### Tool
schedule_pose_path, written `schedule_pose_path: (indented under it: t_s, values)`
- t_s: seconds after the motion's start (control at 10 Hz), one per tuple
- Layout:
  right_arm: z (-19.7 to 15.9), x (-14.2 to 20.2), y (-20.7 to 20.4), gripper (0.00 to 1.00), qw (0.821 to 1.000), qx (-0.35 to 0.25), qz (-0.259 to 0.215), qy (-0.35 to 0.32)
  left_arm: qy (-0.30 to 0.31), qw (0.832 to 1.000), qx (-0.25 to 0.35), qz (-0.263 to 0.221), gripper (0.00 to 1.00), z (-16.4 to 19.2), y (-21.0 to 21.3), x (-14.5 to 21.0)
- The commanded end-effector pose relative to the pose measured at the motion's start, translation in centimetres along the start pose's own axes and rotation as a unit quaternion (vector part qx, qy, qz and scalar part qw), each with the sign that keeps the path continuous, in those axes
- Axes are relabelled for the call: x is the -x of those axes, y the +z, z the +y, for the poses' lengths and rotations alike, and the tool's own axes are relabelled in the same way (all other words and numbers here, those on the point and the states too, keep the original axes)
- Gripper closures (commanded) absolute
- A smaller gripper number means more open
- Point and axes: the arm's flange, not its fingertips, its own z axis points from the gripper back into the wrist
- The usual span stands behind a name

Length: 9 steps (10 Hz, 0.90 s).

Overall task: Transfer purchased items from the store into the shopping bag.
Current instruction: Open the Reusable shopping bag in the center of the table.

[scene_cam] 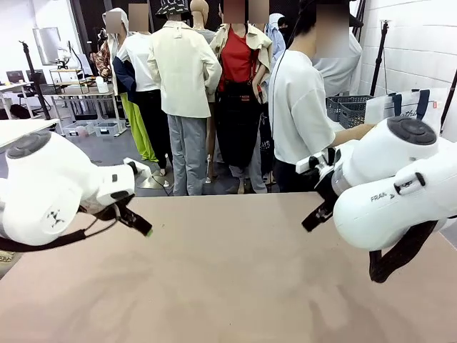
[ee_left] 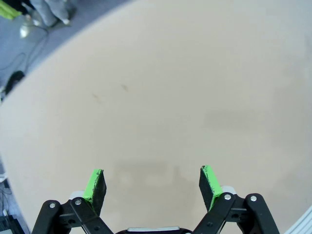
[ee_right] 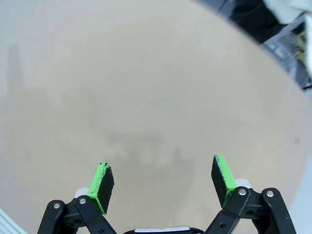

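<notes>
Tabletop (ee_left: 161,97) reads matte, smooth beige under both wrists. I see my left gripper (ee_left: 152,181) hovering over it, spread wide, green pads (ee_left: 95,183) holding nothing. My right gripper (ee_right: 163,179) is the same. The dark latticed plastic basket (scene_cam: 348,108) and translucent whitish navy-strapped bag (scene_cam: 403,106) sit far right, beside the white-shirted person (scene_cam: 300,107).
</notes>
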Motion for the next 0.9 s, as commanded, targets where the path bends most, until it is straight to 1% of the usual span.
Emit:
schedule_pose_path:
  t_s: [0.0, 0.1, 0.2, 0.3, 0.4, 0.5, 0.6, 0.7, 0.8]
  values:
    - [-5.4, -2.3, 3.9, 0.00, 0.993, 0.094, -0.048, -0.049, 0.016, 0.997, -0.049, -0.057, 0.00, 4.2, 4.0, -1.5]
    - [-9.1, -2.8, 5.4, 0.00, 0.984, 0.152, -0.053, -0.081, 0.029, 0.995, -0.062, -0.071, 0.00, 6.6, 5.7, -1.3]
    - [-12.6, -2.4, 6.3, 0.00, 0.976, 0.183, -0.042, -0.112, 0.050, 0.992, -0.095, -0.070, 0.00, 9.2, 7.0, -0.4]
    - [-16.6, -1.0, 6.8, 0.00, 0.964, 0.218, -0.023, -0.149, 0.075, 0.988, -0.120, -0.064, 0.00, 11.9, 7.9, 1.1]
    - [-20.6, 1.1, 7.2, 0.00, 0.952, 0.243, -0.004, -0.186, 0.102, 0.983, -0.141, -0.052, 0.00, 14.6, 8.6, 3.1]
    - [-25.0, 3.9, 7.8, 0.00, 0.931, 0.279, 0.020, -0.235, 0.145, 0.975, -0.165, -0.034, 0.00, 17.2, 9.2, 5.5]
    - [-28.3, 7.2, 8.8, 0.00, 0.916, 0.285, 0.019, -0.281, 0.174, 0.969, -0.175, -0.030, 0.00, 18.8, 9.9, 7.5]
    - [-30.6, 10.4, 9.7, 0.00, 0.904, 0.283, 0.014, -0.321, 0.209, 0.960, -0.181, -0.038, 0.00, 20.3, 10.5, 9.4]
    - [-32.0, 13.2, 9.5, 0.00, 0.896, 0.278, 0.017, -0.345, 0.245, 0.952, -0.180, -0.044, 0.00, 21.7, 10.8, 11.0]
